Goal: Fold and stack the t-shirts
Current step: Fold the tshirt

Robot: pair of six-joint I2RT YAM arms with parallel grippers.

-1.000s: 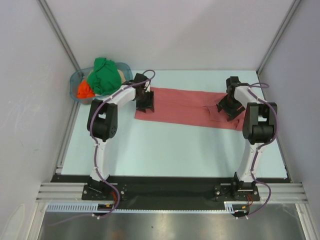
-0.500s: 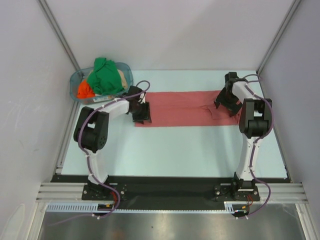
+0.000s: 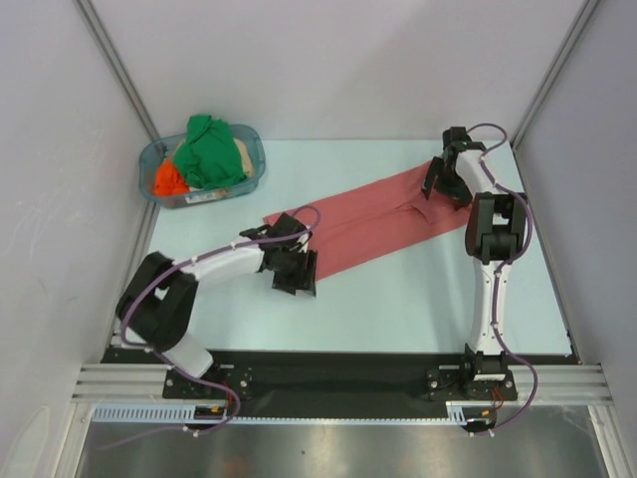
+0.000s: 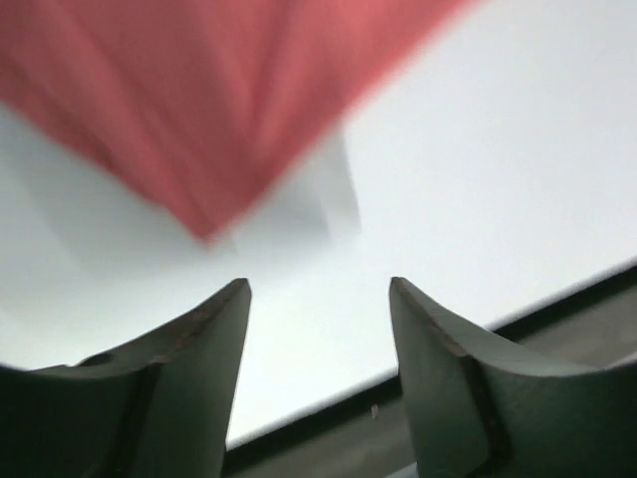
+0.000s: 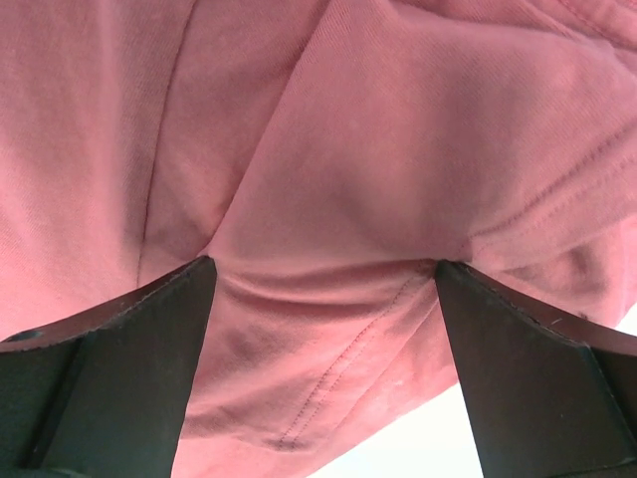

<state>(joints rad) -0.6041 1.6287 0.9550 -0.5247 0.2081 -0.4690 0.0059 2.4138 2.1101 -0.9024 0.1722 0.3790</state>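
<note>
Moved: since a second ago, your left gripper [image 3: 296, 272] is sitting much nearer the arm bases. The salmon-red t-shirt [image 3: 373, 221] is now lying on a slant instead of straight across. Your right gripper [image 3: 445, 184] is sitting further toward the back edge.
Tub: the clear blue tub [image 3: 149, 164] is sitting at the far left corner of the table [image 3: 398, 309], well apart from both grippers. It is carrying a green t-shirt [image 3: 207, 149] heaped on top, an orange t-shirt [image 3: 167, 181] at its near left and a beige t-shirt [image 3: 240, 154] peeking out on the right.
Left gripper: your fingers are standing apart with bare table showing between them. The wrist view is blurring, but a corner of the salmon cloth is pointing at the gap just ahead of the tips, not inside it.
Shirt: it is lying flat as a long band, running from your left gripper up to your right gripper.
Right gripper: your fingers are spreading wide over the shirt's far right end, with creased cloth and a stitched hem lying between them. Whether the pads are touching it, you cannot tell.
</note>
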